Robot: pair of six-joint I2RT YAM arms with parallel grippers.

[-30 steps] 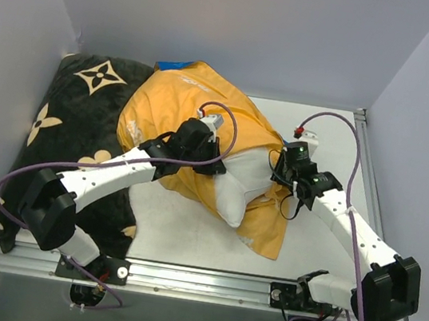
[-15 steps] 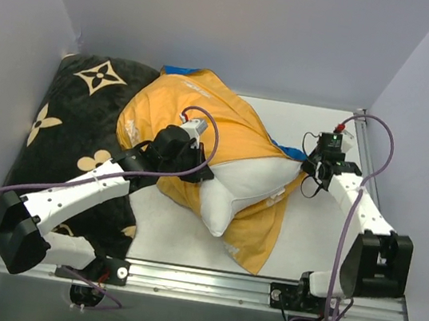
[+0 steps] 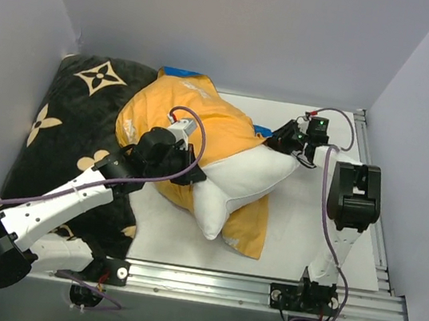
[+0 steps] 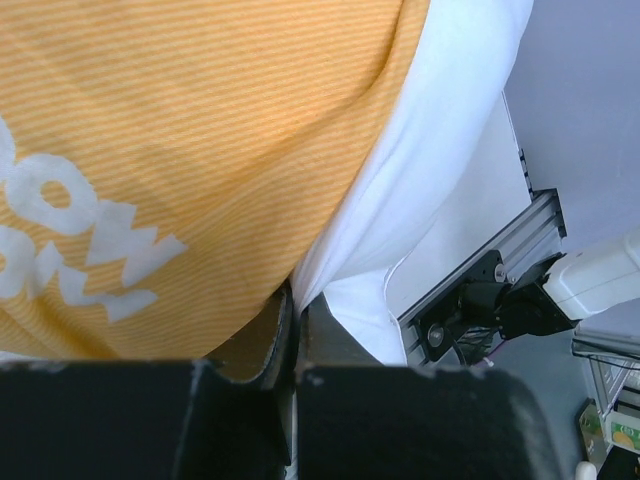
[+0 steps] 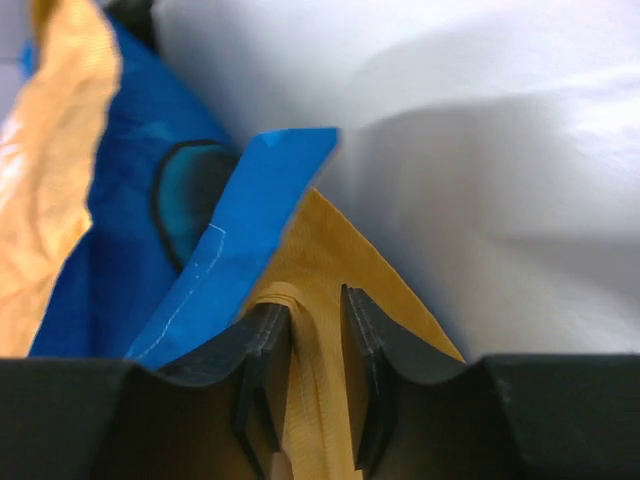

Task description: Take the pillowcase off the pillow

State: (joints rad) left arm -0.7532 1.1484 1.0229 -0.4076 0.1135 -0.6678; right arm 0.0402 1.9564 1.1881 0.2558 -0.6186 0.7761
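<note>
The pillowcase (image 3: 179, 115) lies printed side out, orange-yellow side showing, bunched at the middle left with a blue edge at the back. The white pillow (image 3: 240, 179) sticks out of it toward the front right. My left gripper (image 3: 187, 169) is at the pillow's left side. In the left wrist view it (image 4: 296, 300) is shut on white pillow fabric (image 4: 450, 130), with the orange pillowcase (image 4: 200, 130) beside it. My right gripper (image 3: 280, 136) is at the pillow's far right corner. In the right wrist view it (image 5: 315, 300) is slightly open around an orange fold of the pillowcase (image 5: 320, 240), next to the pillow (image 5: 480, 130).
A black cushion with tan flowers (image 3: 65, 130) fills the left side, under the pillowcase's left edge. Grey walls close in the back and both sides. The white table (image 3: 311, 215) shows at the right; a metal rail (image 3: 205, 276) runs along the front.
My right gripper has moved a little further back, drawing the pillowcase edge off the pillow. My left gripper has shifted left. More white pillow shows.
</note>
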